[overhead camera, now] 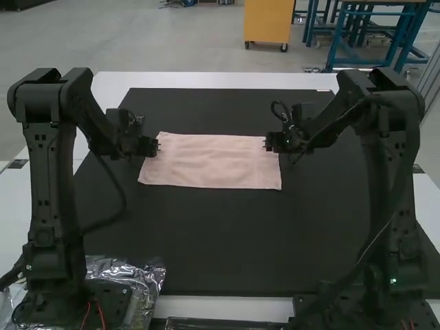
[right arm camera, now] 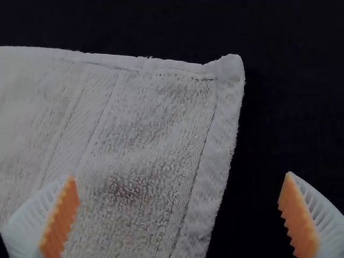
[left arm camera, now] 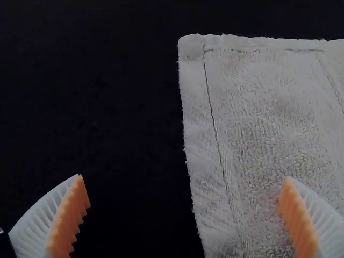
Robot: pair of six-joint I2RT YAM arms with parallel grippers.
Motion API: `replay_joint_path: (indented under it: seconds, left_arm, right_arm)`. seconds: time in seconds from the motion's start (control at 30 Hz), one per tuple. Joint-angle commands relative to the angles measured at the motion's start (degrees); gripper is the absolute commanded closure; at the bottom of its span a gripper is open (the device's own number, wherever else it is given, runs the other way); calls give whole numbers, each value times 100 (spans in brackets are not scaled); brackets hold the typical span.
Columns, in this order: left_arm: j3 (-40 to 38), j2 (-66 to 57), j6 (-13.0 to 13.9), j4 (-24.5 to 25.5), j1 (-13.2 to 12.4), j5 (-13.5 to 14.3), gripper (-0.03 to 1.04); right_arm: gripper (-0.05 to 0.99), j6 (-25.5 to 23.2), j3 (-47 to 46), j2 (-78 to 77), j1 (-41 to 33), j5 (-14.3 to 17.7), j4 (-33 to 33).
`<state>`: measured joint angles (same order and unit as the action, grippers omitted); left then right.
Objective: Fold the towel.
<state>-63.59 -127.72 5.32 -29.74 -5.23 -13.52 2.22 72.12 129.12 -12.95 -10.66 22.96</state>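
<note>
On the black mat (overhead camera: 227,240), the pink towel (overhead camera: 213,165) lay flat. Wrist views revealed its stitched hem (left arm camera: 217,134), and left gripper (overhead camera: 155,146) and right gripper (overhead camera: 267,144) both wide open, gripping nothing. Crumpled plastic (overhead camera: 148,278) lay beside the left arm's base (overhead camera: 75,302).

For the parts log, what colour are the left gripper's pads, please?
The pads are orange, seen best in the left wrist view.

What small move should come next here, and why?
Probably ease the left gripper, with white ribbed fingers and orange pads, and the matching right gripper down, then close both on the pale pink rectangular terry towel. It lies flat on the black mat, and each gripper's open fingers straddle one of its short side edges.
</note>
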Motion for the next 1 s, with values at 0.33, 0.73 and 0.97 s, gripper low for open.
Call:
replay_joint_path:
  seconds: [0.33, 0.73, 0.97]
  left_arm:
    - [-197, -297, 347, -568, -13, 25, 99]
    - [-101, 547, 162, -15, -144, -591, 99]
    - [286, 889, 188, 82, -144, -696, 99]
  right_arm:
    - [96, 209, -40, 359, -15, -51, 200]
    - [96, -99, -172, -467, 135, -209, 147]
    - [96, -125, -637, -985, 152, -376, 138]
